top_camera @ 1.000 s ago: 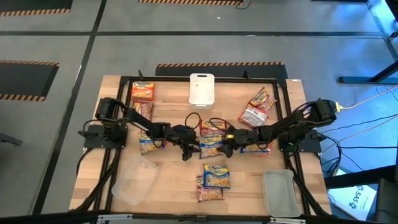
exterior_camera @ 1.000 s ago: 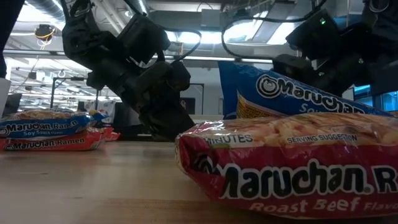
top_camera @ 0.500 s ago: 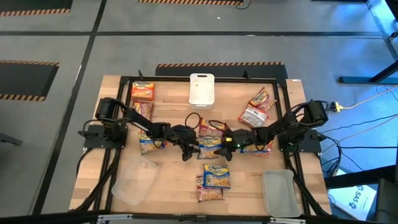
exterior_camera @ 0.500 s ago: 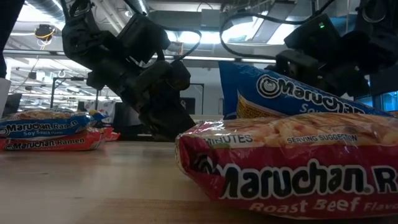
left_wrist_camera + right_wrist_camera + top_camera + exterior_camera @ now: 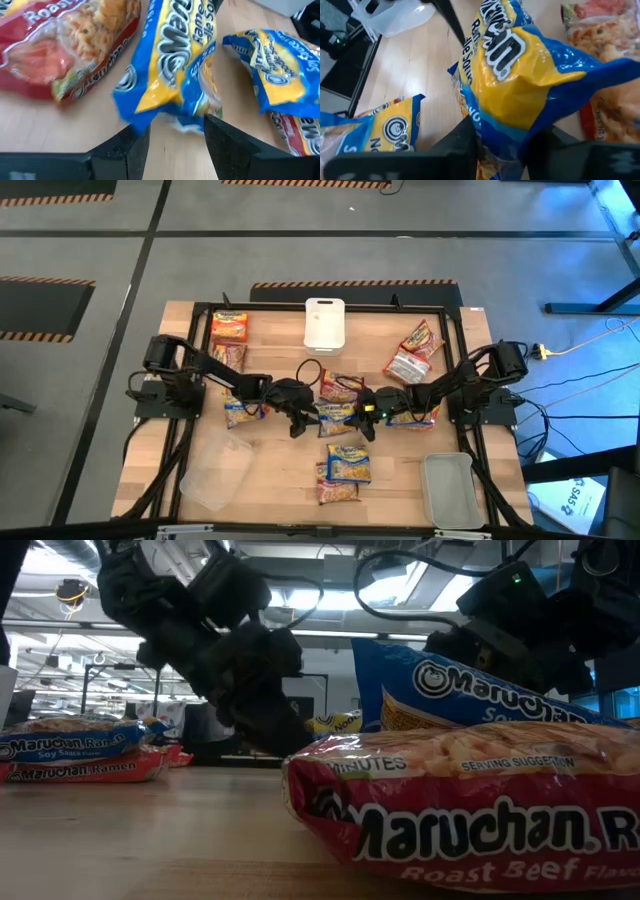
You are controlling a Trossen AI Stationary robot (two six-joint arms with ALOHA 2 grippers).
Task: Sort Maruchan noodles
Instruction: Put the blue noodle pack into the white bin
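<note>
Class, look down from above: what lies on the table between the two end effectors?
In the high view, a blue Maruchan packet lies between the left end effector and the right end effector; the right wrist view shows it between the fingers, the left just beyond the fingertips.

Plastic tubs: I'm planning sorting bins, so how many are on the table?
3: a white tub at the high view's top centre, a clear tub bottom left, a greyish tub bottom right. None looks hidden.

Grey floor (image 5: 90, 240) with hazard-striped tape (image 5: 350, 282); bright ceiling lights (image 5: 330, 600) in the room behind
</note>
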